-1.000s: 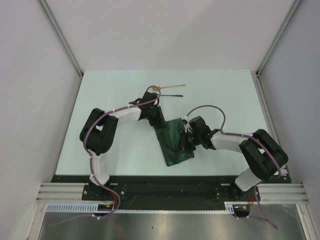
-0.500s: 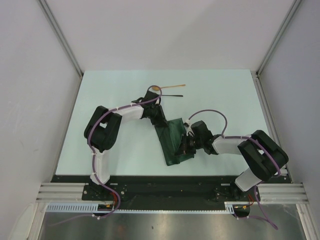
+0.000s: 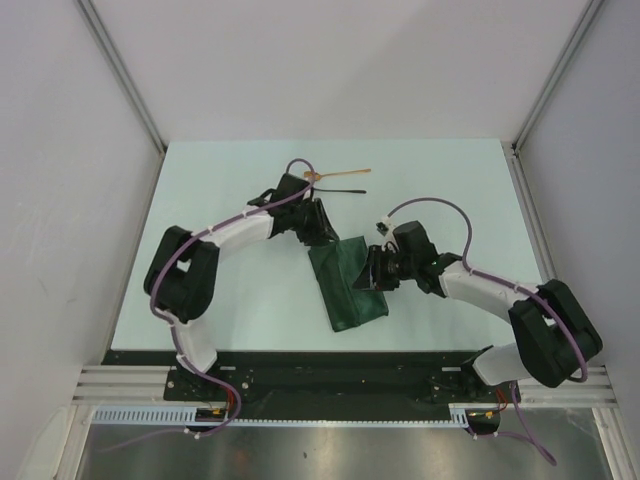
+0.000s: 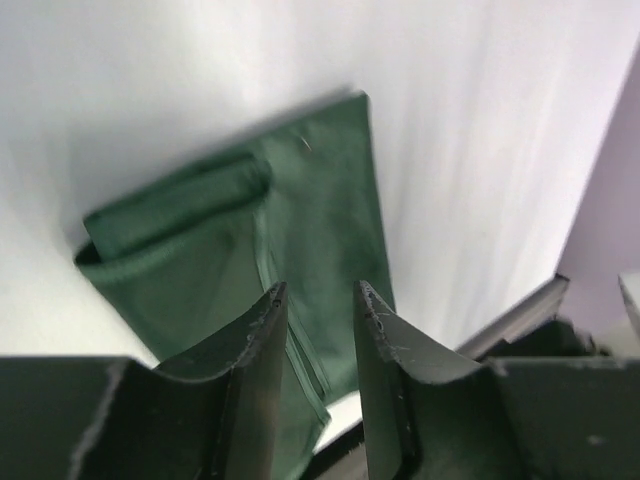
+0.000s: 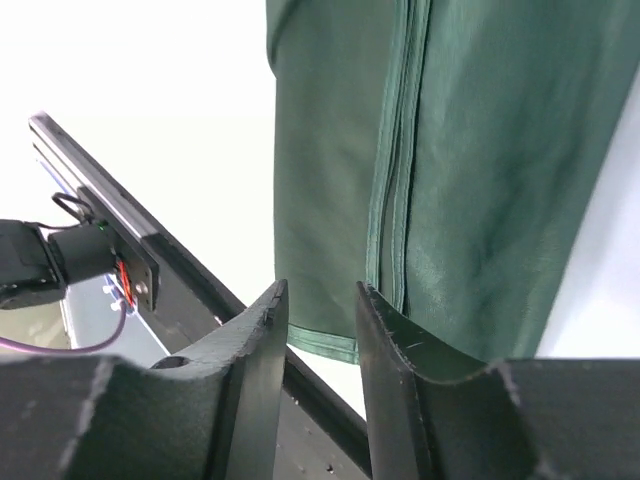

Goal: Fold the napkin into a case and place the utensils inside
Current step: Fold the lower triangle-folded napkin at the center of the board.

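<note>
Neatly layered green napkin (image 3: 343, 290), soft matte oblong, slim gold spoon (image 3: 342, 173)

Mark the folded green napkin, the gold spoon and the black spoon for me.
napkin (image 3: 348, 288): top external view, middle of the folded cloth.
gold spoon (image 3: 348, 172): top external view, midway along its handle.
black spoon (image 3: 348, 190): top external view, midway along its handle.

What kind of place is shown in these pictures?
Probably a robot lab cell: white panels enclose a pale table, and the left arm and right arm are mounted on a metal frame.
</note>
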